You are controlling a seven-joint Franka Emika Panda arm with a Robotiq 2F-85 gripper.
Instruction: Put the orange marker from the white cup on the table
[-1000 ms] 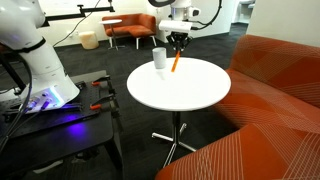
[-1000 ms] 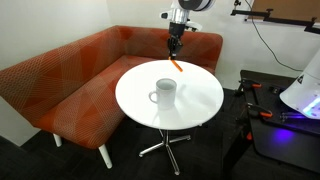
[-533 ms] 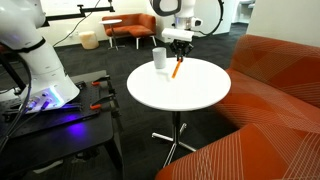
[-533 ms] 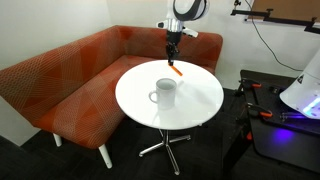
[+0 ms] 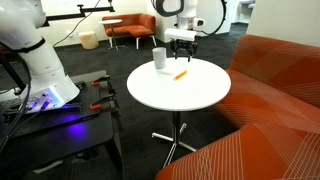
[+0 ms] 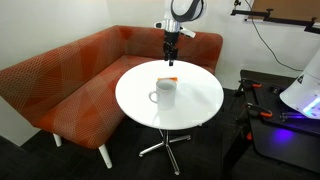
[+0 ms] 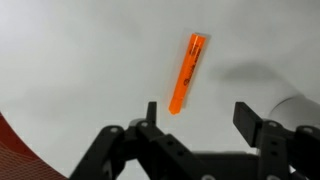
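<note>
well, my gripper point(image 7: 197, 118) hangs wide open, empty, over the orange marker point(image 7: 187, 72) lying on the table point(image 5: 190, 95) near the white cup point(image 5: 159, 58)

There is one orange marker point(image 5: 181, 74), one white cup point(image 5: 159, 58) and one round table point(image 5: 190, 95) under them, and each shows as a single item in both exterior views. One gripper point(image 5: 180, 45) is in view, with two fingers point(image 7: 150, 112) in the wrist view. Orange seats number two in an exterior view: one large sofa point(image 5: 280, 90) and one smaller couch point(image 5: 128, 28) far behind.
</note>
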